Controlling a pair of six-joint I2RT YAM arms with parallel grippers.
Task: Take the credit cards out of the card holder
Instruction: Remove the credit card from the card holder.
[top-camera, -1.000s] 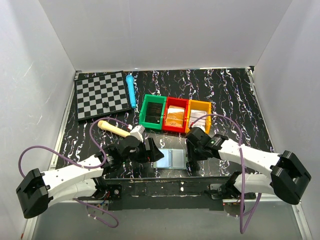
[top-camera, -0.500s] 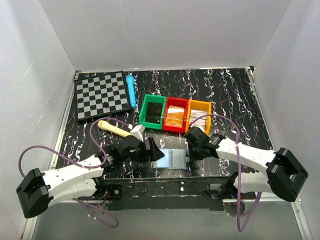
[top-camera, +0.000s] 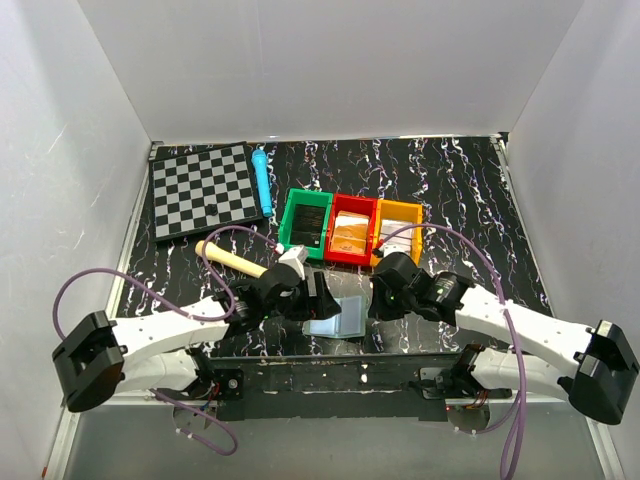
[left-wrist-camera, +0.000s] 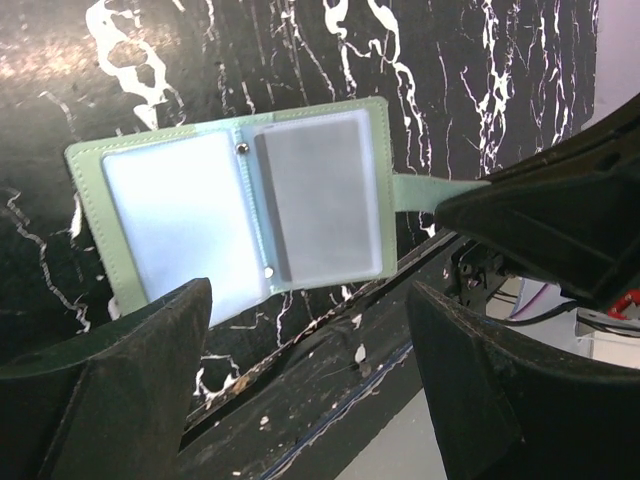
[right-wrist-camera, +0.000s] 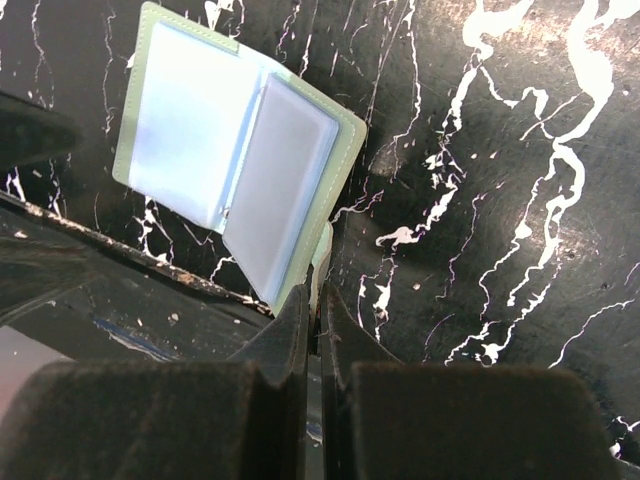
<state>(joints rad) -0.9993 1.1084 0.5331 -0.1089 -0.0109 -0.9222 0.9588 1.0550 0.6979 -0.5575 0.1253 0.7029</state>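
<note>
Right pincer (right-wrist-camera: 318, 300) has clamped the card holder (right-wrist-camera: 215, 150).

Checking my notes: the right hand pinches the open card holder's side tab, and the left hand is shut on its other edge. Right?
Not quite: the left hand is open, fingers spread wide, gripping nothing, as the left wrist view shows. The rest holds: the right hand pinches the side tab of the open card holder.

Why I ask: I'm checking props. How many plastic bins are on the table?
3, side by side in one row: the green bin on the left, the red bin in the middle, the orange bin on the right. None appears hidden.
</note>
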